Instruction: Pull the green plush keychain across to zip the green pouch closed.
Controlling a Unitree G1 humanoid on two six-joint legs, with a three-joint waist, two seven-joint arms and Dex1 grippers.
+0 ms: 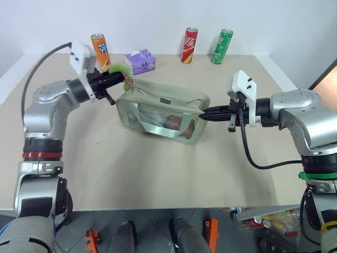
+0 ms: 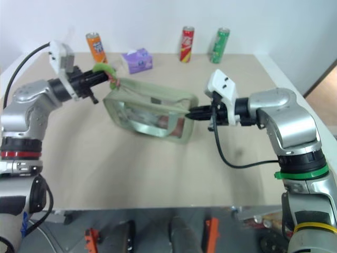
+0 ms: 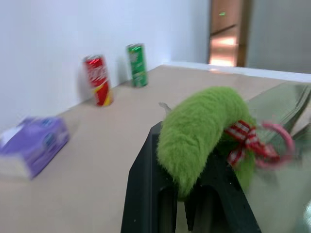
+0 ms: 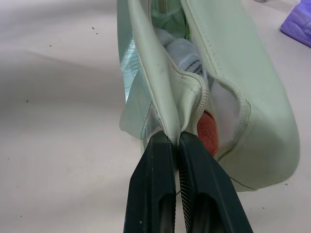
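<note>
The pale green pouch (image 1: 163,110) lies mid-table with its clear window facing me and its left end lifted. Its zipper gapes at the right end, where a red item (image 4: 208,131) shows inside. The lime-green plush keychain (image 1: 120,70) sits at the pouch's upper left corner, and my left gripper (image 1: 122,78) is shut on it. In the left wrist view the fuzzy charm (image 3: 199,131) lies between the black fingers (image 3: 146,189), with a red-checked bow and pink ring beside it. My right gripper (image 1: 204,113) is shut on the pouch's right end, pinching the fabric edge (image 4: 165,111) by the zipper.
Along the table's far edge stand an orange can (image 1: 100,50), a purple tissue box (image 1: 140,61), a red can (image 1: 189,45) and a green can (image 1: 222,46). The orange can and tissue box are close behind my left gripper. Bare tabletop (image 1: 158,174) lies in front of the pouch.
</note>
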